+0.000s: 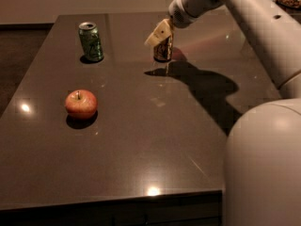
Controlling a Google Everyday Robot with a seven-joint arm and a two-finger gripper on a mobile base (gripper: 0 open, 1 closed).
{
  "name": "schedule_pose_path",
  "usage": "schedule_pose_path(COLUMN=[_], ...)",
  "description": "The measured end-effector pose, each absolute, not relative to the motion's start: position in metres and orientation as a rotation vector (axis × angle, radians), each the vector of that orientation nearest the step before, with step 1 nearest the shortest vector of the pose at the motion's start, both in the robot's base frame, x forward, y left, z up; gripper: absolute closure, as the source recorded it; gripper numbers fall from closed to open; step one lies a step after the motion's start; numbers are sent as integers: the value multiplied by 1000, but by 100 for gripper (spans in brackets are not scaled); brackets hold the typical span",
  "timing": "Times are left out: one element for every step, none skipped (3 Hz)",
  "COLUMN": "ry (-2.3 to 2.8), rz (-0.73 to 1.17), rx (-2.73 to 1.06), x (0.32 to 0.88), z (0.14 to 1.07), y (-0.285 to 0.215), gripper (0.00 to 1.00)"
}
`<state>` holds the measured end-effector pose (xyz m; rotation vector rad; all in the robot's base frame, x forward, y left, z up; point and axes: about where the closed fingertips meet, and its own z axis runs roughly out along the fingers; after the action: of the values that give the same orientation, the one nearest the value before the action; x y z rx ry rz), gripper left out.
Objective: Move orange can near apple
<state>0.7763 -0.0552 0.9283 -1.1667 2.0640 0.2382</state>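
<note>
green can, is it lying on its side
No, the green can stands upright on the table, while the gripper is over at the orange can.
</note>
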Motion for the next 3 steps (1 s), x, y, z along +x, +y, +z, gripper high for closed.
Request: schedule_pose_path(ry=[2082,2089,2070], rz=[266,301,313], rx=[-1160,-1153,-1185], x=[780,775,765], z=[920,916,922], y=[-52,-56,-55], gripper=[10,41,64])
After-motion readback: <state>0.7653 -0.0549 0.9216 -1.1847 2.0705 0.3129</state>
